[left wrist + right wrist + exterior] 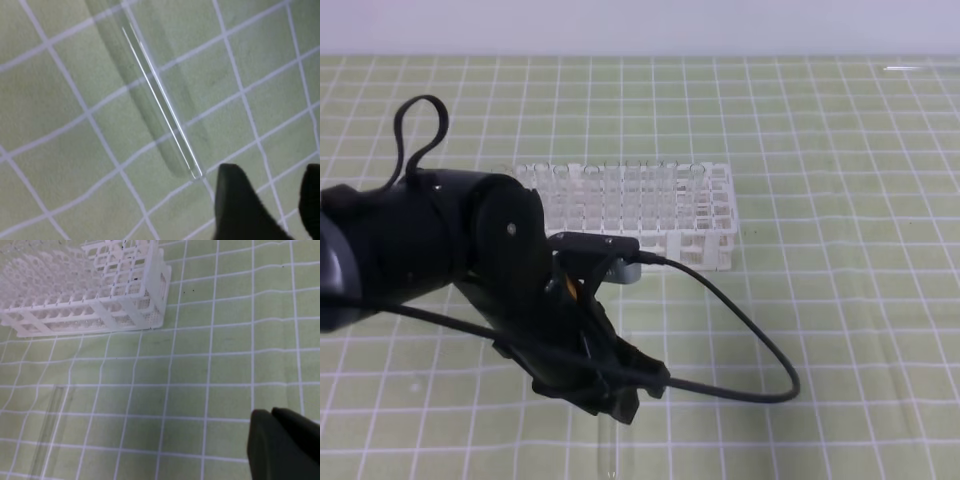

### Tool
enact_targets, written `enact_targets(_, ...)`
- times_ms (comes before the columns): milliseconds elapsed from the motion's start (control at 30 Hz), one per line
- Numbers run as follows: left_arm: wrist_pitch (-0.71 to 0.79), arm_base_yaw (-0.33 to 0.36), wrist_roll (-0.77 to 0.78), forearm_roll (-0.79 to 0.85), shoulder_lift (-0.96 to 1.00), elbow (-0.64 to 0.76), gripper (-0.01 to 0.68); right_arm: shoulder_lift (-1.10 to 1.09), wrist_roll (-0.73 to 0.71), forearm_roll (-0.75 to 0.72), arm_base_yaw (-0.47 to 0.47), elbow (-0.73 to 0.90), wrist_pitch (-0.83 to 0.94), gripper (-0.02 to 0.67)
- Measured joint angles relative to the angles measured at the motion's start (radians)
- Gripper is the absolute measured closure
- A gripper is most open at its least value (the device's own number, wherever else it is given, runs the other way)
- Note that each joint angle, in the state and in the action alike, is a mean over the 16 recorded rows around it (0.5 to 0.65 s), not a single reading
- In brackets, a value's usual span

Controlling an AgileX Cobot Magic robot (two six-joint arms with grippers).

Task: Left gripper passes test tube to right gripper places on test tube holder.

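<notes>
Left gripper (267, 200) hovered with jaws parted near the test tube (160, 100) on the desk's near edge; straddling it squarely before closing seemed wise.

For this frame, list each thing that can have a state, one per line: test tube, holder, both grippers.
test tube: lying flat on the checked cloth, not gripped.
test tube holder: upright on the cloth; many tubes already placed in it.
left gripper: jaws apart, beside the tube's end, holding nothing.
right gripper: jaws shut, empty, away from tube and holder.
</notes>
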Motion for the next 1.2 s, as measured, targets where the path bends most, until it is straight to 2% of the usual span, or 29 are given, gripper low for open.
enact_targets(133,-0.015,0.000,-0.015,-0.010,0.004,0.000,0.377,0.000,-0.001,0.002,0.000,0.000,0.000,0.666)
enact_targets(333,-0.034,-0.004,-0.102,-0.003,0.001,0.001,0.319,0.000,-0.003,0.004,0.000,0.000,0.000,0.666)
enact_targets(600,-0.040,-0.053,-0.279,0.055,0.007,0.000,0.314,0.000,-0.006,0.007,0.000,0.000,-0.001,0.666)
enact_targets(867,-0.040,-0.117,-0.390,0.157,0.041,-0.003,0.314,0.000,-0.006,0.010,0.000,0.000,-0.002,0.666)
enact_targets(1200,-0.006,-0.136,-0.443,0.224,0.144,-0.024,0.314,0.000,-0.006,0.013,0.000,0.000,-0.003,0.666)
